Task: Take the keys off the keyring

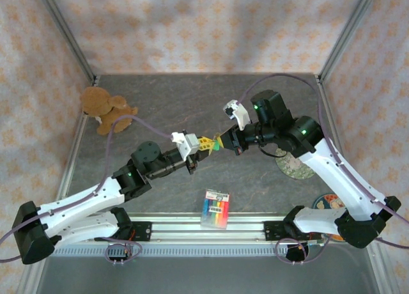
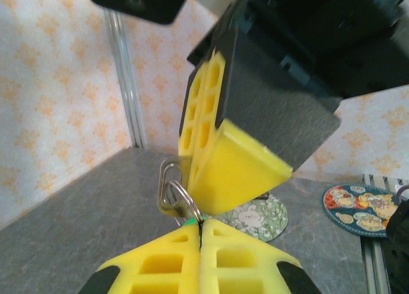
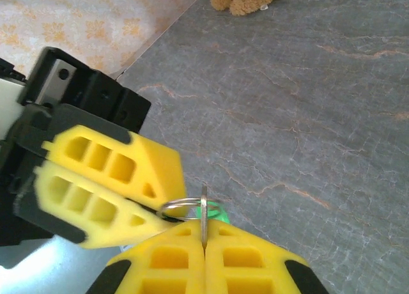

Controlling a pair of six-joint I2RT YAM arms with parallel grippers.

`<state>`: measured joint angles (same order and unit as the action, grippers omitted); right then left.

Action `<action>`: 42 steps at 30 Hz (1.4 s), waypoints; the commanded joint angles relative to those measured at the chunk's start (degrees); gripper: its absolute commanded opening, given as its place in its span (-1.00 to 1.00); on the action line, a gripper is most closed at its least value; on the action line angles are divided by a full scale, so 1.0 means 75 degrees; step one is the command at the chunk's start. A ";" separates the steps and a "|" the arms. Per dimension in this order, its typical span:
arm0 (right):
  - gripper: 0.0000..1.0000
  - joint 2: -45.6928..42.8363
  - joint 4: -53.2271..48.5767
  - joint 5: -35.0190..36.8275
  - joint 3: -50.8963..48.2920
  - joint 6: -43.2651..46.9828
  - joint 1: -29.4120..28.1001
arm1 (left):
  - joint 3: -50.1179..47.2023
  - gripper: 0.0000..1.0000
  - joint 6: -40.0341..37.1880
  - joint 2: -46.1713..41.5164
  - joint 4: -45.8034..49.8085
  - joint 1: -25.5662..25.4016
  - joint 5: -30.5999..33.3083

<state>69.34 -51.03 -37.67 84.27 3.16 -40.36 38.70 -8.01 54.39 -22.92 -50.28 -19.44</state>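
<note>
Above the table's middle my two grippers meet tip to tip, the left gripper (image 1: pixel 206 144) and the right gripper (image 1: pixel 221 142). In the left wrist view the left gripper (image 2: pixel 200 222) is shut on the wire keyring (image 2: pixel 186 195), with a sliver of the green key (image 2: pixel 189 222) at its tips. The plain silvery key (image 2: pixel 167 179) hangs on the ring against the right fingers (image 2: pixel 236 169). In the right wrist view the right gripper (image 3: pixel 204 235) is shut on that plain key (image 3: pixel 204 208), seen edge-on. The keyring (image 3: pixel 182 202) runs across to the left fingers (image 3: pixel 144 179), and the green key (image 3: pixel 215 212) lies just behind.
A rainbow-striped pack (image 1: pixel 216 208) lies near the front edge. A brown teddy bear (image 1: pixel 105 108) sits at the back left. A green patterned round mat (image 1: pixel 294 167) and a colourful disc (image 1: pixel 329 204) lie at the right, under the right arm.
</note>
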 commanded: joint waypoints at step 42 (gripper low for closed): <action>-1.00 -0.0153 0.0264 -0.0486 -0.0157 0.0048 0.0002 | 0.0359 -0.60 0.0025 0.0224 0.0148 -0.0081 0.0021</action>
<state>69.34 -50.13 -40.34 83.66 2.68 -40.34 39.07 -7.53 55.66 -22.55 -50.28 -19.44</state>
